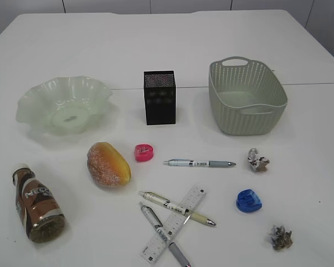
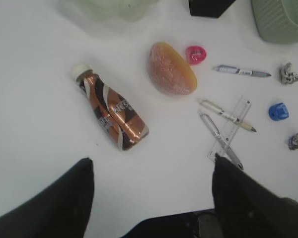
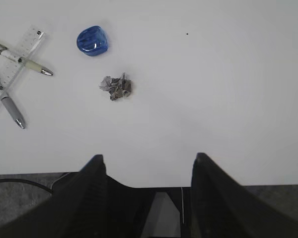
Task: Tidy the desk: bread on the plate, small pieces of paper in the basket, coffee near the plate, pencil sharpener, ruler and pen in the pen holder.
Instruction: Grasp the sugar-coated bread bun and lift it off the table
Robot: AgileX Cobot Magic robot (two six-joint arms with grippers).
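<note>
The bread [image 1: 108, 164] lies in front of the pale green plate [image 1: 39, 94]. The coffee bottle [image 1: 36, 204] lies on its side at the front left. A pink sharpener [image 1: 144, 152], a blue sharpener [image 1: 249, 201], three pens [image 1: 199, 163] and a clear ruler [image 1: 172, 223] lie in the middle, in front of the black pen holder [image 1: 160, 97]. Two paper scraps [image 1: 258, 160] [image 1: 280, 237] lie in front of the green basket [image 1: 246, 95]. My left gripper [image 2: 151, 161] is open above the table's front edge, near the bottle [image 2: 112, 112]. My right gripper [image 3: 147, 157] is open, short of a paper scrap [image 3: 116, 87].
The white table's [image 1: 300, 183] front edge shows in the right wrist view [image 3: 248, 179]. A seam crosses the table behind the plate and basket. Neither arm shows in the exterior view.
</note>
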